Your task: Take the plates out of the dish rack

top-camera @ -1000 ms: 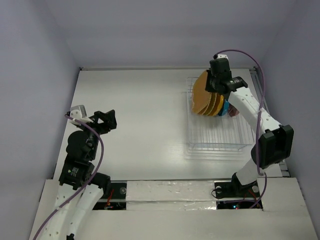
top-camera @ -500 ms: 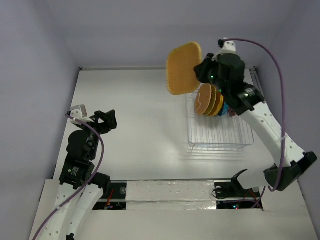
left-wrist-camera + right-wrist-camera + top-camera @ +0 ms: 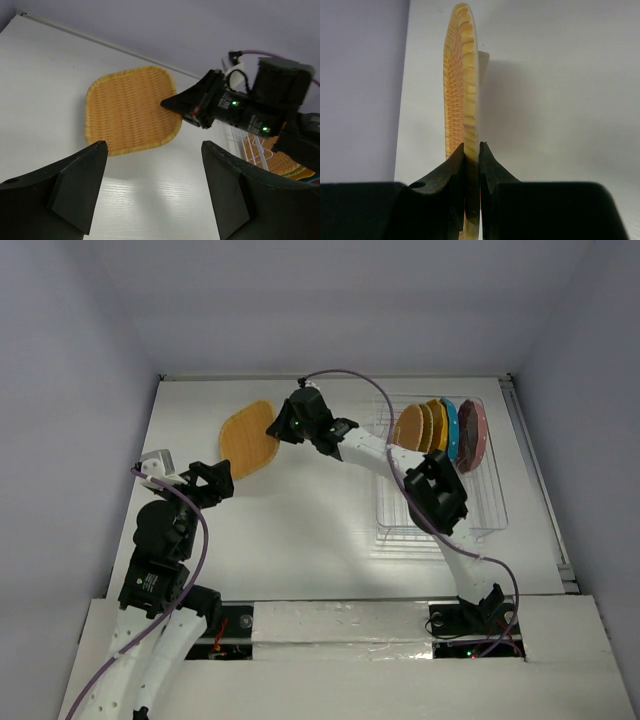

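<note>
Over at the lower left of the top view, the left gripper hangs above the white counter with its jaws wide apart and nothing between them. Its wrist view looks out between the two dark fingers at the plate to its right.

Next, at upper left of centre, comes the tan rounded-square woven-look plate, out of the rack and over bare counter. It is tilted, and I cannot tell whether its low edge touches the surface. The right gripper is clamped on its right-hand rim. In the right wrist view the two fingers pinch the plate's edge between them, with the plate seen edge-on.

Further right, the rectangular dish rack of thin clear wire sits at the right of the counter, well apart from the carried plate. Several plates stand on edge in a row at its far end: tan and orange ones on the left, then a blue scalloped plate, then a dusty red scalloped plate. I make it about five, though the overlapping orange ones are hard to count.

By my reading the job is at an early stage. One plate is lifted clear but not yet released, none lies set down on the counter, and the whole remaining row is still to be unloaded.
</note>
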`<state>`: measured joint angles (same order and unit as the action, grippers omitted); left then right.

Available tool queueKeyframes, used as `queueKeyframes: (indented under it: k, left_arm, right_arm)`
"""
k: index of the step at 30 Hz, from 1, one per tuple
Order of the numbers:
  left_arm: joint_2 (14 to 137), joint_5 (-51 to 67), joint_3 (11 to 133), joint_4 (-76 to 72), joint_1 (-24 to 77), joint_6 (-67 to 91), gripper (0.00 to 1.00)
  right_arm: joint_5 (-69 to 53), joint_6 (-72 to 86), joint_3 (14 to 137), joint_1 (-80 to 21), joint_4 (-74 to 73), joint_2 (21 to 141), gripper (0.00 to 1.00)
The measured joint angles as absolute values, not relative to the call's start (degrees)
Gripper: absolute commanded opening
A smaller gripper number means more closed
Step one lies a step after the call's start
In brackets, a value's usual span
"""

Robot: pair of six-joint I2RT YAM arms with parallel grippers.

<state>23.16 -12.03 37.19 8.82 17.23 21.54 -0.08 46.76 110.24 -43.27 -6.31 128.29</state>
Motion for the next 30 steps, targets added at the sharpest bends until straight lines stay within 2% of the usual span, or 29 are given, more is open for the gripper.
queueKeyframes:
  k: [7,10,11,13,14,16,17,20,25,30]
  left_arm:
    - [23.16,-12.05,37.19,8.82,17.23,21.56,0.73]
    - [23.16,-12.05,37.19,8.82,17.23,21.54,0.73]
    - [23.16,-12.05,37.19,8.82,17.23,21.56,0.73]
    - [23.16,-12.05,37.19,8.82,17.23,21.56,0.72]
    - [23.16,-12.05,37.19,8.82,17.23,21.54,0.73]
    - [23.16,-12.03,37.19,8.84,17.23,21.56,0.73]
    - [23.18,-12.05,37.19,8.84,17.23,21.56,0.73]
    - [23.18,-12.05,37.19,8.82,17.23,21.56,0.72]
    - [23.29,-12.05,37.17,8.8,17.23,21.58,0.69]
    - [24.25,-12.05,37.17,8.82,17.23,21.56,0.68]
  right_arm:
    - [-2.31,54.59,117.01,-43.9,-5.52,137.45,0.02]
    - [-2.76,56.71,116.68,-43.92,-5.54,137.99,0.25]
    - [-2.92,57.34,116.31,-43.97,-5.41,137.99,0.39]
    - [-3.53,58.37,115.87,-44.12,-4.91,137.99,0.52]
    - [-3.75,58.67,115.44,-44.25,-4.23,137.99,0.65]
    - [-4.14,59.11,114.87,-44.36,-3.44,137.99,0.76]
    - [-4.38,59.24,114.65,-44.4,-3.38,137.99,0.86]
    - [-4.95,58.48,114.65,-44.58,-4.08,137.99,1.0]
    - [-3.14,54.83,114.8,-44.71,-7.88,137.99,1.0]
    - [4.93,48.88,114.43,-44.71,-13.8,137.1,1.0]
